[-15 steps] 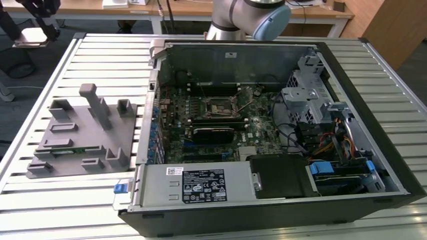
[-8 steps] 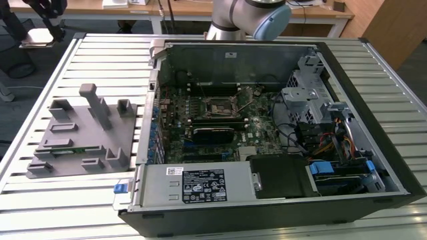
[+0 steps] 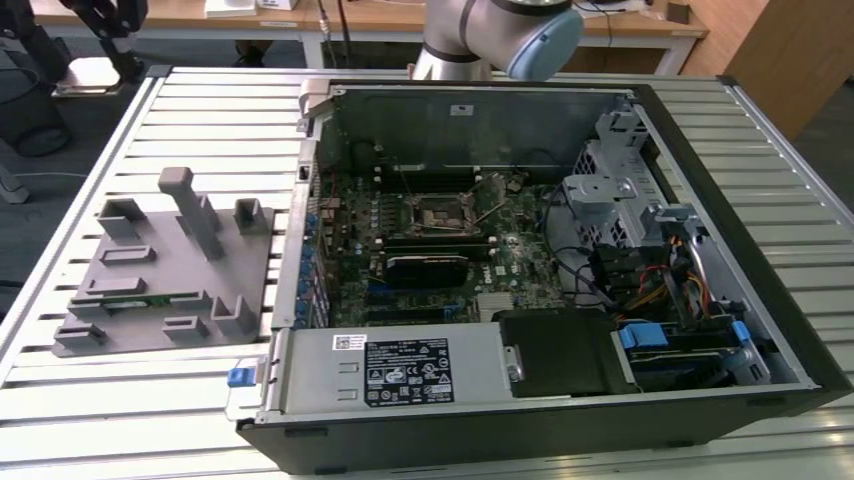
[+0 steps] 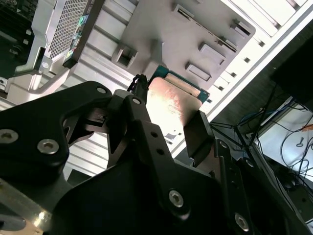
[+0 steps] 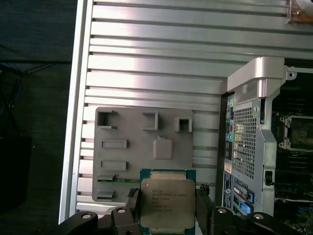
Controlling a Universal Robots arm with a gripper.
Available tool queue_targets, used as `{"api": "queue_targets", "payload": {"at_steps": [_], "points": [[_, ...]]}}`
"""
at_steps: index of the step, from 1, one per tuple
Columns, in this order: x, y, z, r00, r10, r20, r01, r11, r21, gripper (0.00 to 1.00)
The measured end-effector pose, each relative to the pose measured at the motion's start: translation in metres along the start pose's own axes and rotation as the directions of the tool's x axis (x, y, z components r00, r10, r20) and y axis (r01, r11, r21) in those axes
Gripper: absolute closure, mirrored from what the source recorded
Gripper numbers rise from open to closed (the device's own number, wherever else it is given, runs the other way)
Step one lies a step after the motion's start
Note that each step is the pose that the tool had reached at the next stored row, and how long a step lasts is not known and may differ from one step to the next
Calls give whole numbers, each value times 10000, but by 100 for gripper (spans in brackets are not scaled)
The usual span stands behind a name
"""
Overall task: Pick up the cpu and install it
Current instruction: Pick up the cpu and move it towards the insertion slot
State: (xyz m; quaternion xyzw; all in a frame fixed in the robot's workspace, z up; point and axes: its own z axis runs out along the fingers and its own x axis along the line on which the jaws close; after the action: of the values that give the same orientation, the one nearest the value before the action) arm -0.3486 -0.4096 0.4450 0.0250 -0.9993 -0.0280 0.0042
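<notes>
First wrist view: fingers [image 5: 202, 208] pinch cpu [image 5: 167, 203] by two opposite edges, chip centred between them, grey holder tray [image 5: 132, 129] beyond.

1. A slatted metal table [image 3: 174, 90] carries everything.
2. An open computer case [image 3: 467, 125] lies on its side towards the table's edge at the exterior view's right.
3. A green motherboard [image 3: 521, 270] covers the case floor, with a black heatsink block [image 3: 427, 268] on it.
4. A labelled power supply [image 3: 387, 372] sits along the case's near wall.
5. A grey fixture plate [image 3: 147, 260] lies by the table's opposite edge, with a green memory stick [image 3: 134, 300] slotted in it.
</notes>
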Motion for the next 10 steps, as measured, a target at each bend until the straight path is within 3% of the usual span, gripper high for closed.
{"api": "queue_targets", "payload": {"at_steps": [10], "points": [[-172, -8, 6, 10000, 0, 0, 0, 10000, -1, 46]]}}
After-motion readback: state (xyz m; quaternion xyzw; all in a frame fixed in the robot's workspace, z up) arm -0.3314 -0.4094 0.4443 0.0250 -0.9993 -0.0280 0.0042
